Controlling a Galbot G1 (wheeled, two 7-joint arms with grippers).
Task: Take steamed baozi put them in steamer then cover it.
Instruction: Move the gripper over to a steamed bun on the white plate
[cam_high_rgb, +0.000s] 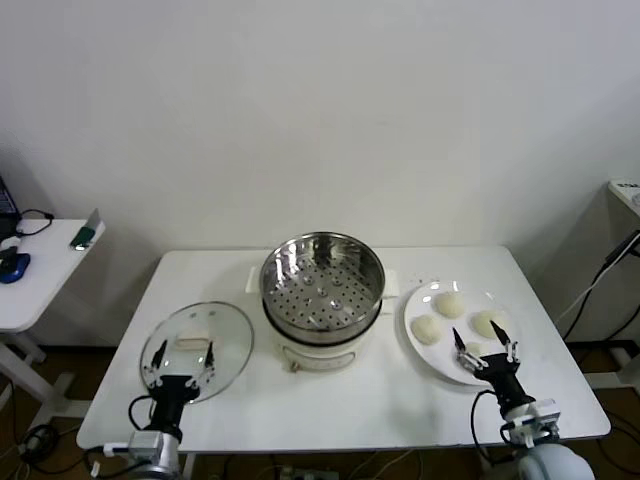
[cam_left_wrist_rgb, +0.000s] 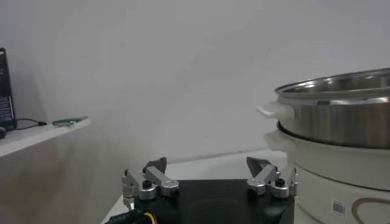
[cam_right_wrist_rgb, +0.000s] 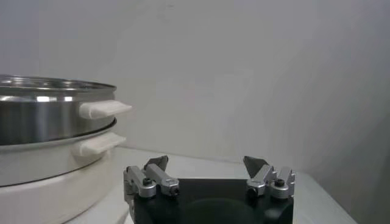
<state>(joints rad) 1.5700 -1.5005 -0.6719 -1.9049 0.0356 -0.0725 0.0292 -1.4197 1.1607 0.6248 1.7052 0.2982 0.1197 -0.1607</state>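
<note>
The steamer (cam_high_rgb: 322, 290), a shiny steel pot with a perforated tray on a white base, stands uncovered at the table's middle. Its glass lid (cam_high_rgb: 225, 330) lies flat to its left. Several cream-white baozi lie on a white plate (cam_high_rgb: 440, 362) to its right, among them one at the back (cam_high_rgb: 450, 303), one on the left (cam_high_rgb: 427, 329) and one on the right (cam_high_rgb: 487, 322). My left gripper (cam_high_rgb: 183, 362) is open and empty over the lid's near edge. My right gripper (cam_high_rgb: 485, 350) is open and empty over the plate's near part. The steamer also shows in the left wrist view (cam_left_wrist_rgb: 341, 122) and the right wrist view (cam_right_wrist_rgb: 42, 119).
A white side table (cam_high_rgb: 40, 280) with a blue object and a small device stands at the far left. Another table's corner (cam_high_rgb: 625, 195) and hanging cables are at the far right. A white wall is behind the table.
</note>
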